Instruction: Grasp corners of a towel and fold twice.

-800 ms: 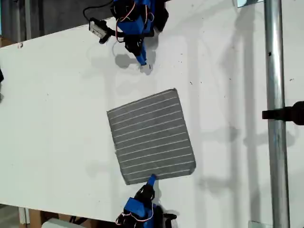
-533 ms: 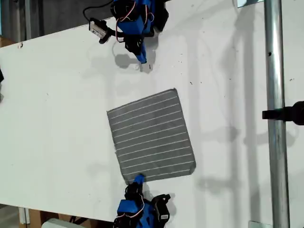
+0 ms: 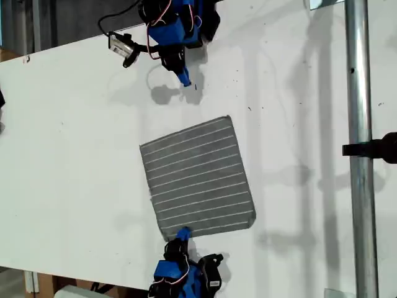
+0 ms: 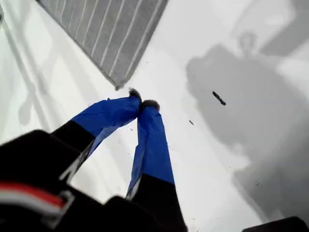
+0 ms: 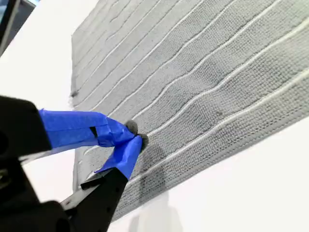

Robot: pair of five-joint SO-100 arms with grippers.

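My first hand [image 4: 141, 105], closed and empty, must open over a towel [image 3: 197, 179] corner; my second hand [image 5: 133, 136], closed, should regrip the edge.

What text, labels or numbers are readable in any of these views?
None readable.
Grey striped cloth towel: only plain white stripes, no tag or print in view.
White table: only small dark specks, no writing.
My first gripper and my second gripper: plain blue tape, unmarked.

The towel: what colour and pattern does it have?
The towel is gray with thin white parallel stripes, clearest in the second wrist view.
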